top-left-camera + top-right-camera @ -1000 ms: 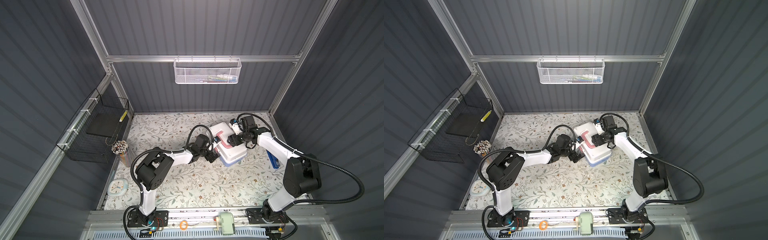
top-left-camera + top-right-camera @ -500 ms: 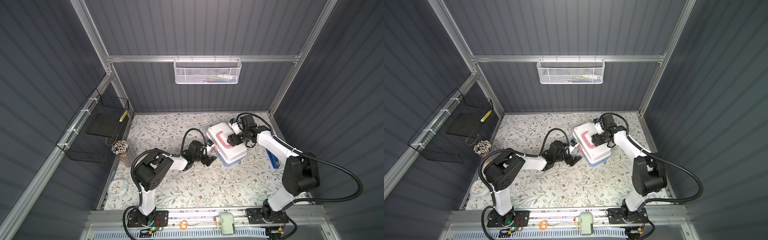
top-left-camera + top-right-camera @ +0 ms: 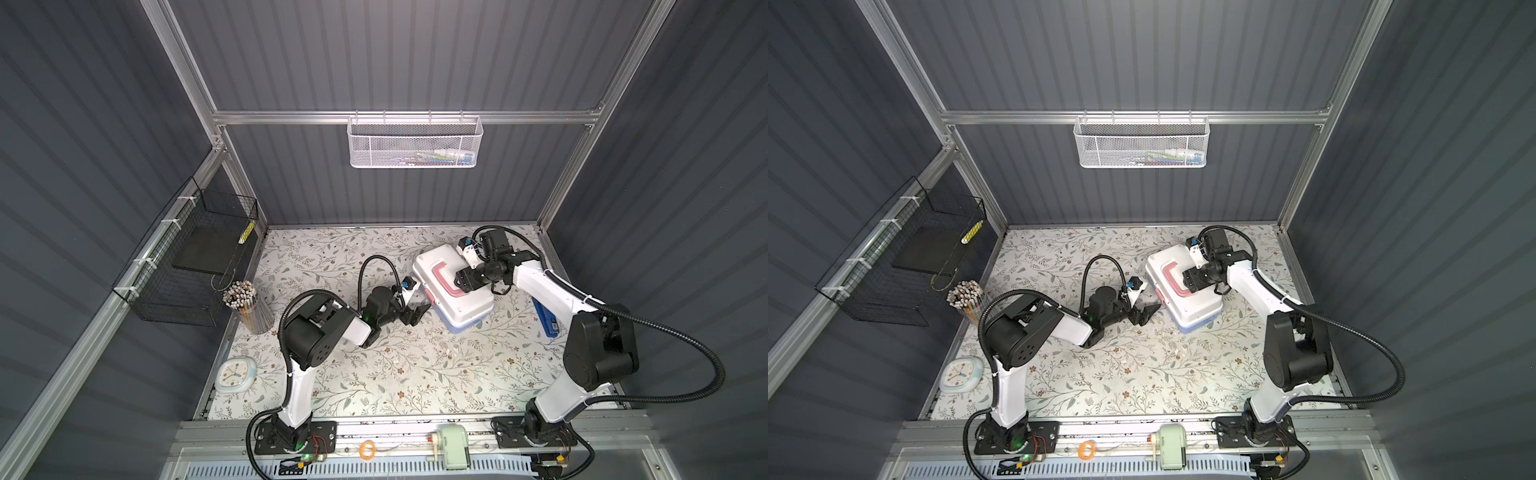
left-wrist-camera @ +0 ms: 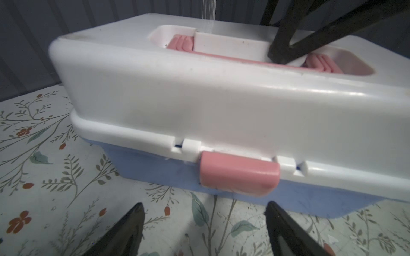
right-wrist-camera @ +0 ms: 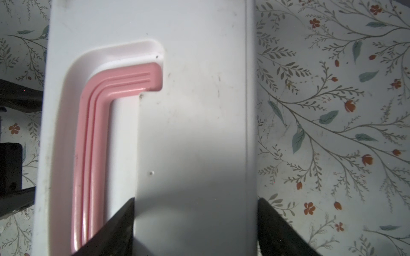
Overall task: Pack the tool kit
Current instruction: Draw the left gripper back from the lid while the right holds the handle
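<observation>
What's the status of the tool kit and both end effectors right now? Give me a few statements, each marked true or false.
1. The tool kit has its white lid down on the light blue base. True.
2. The left end effector is clamped on the pink latch. False: it is open and empty, and stops short of the latch.
3. The right end effector straddles part of the lid, with one finger down in the handle recess. True.
4. The pink handle stands upright. False: it lies folded flat in its recess.
</observation>
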